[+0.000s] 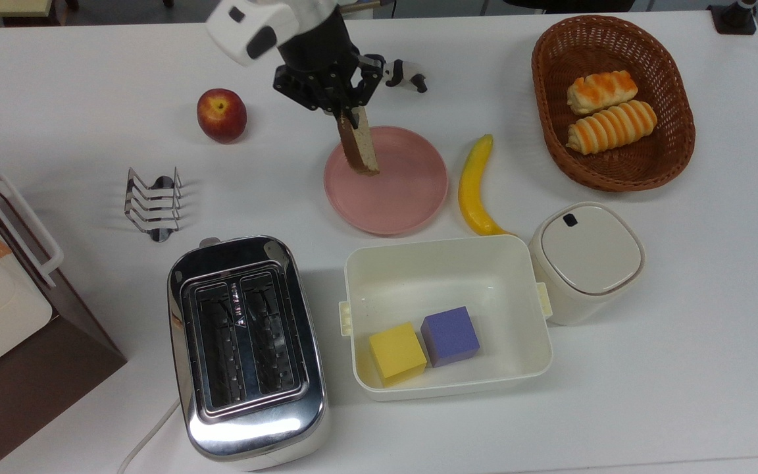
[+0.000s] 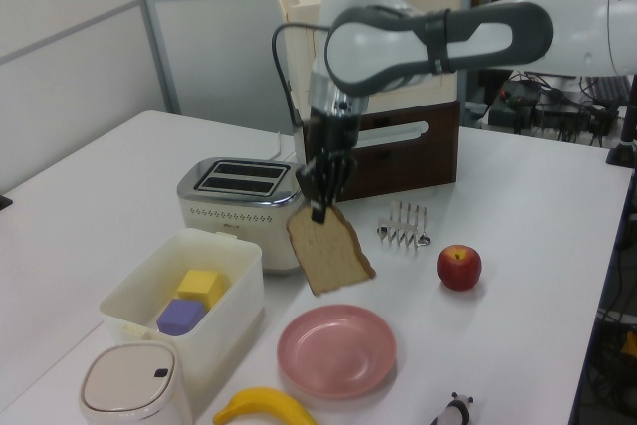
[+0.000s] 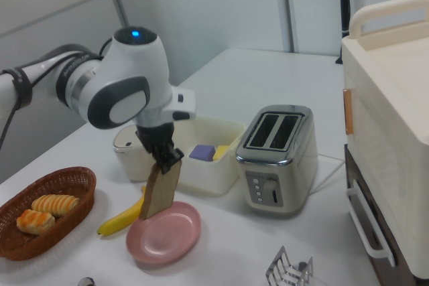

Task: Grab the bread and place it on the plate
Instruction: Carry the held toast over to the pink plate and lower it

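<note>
White desk (image 1: 682,329): black two-finger gripper (image 1: 346,117), fingers clamped on the brown bread slice (image 2: 330,253), which hangs edge-down above the round pink plate (image 1: 405,197).

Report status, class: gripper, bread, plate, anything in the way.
Gripper shut on bread, slice hanging edge-down. Bread over plate, apparently not yet touching. Plate bare; nothing in the way.

Bright, even overhead light; soft shadows on the table (image 1: 56,99). Glare on the toaster (image 1: 254,428). Arm (image 1: 254,26) slightly motion-blurred in top view.
</note>
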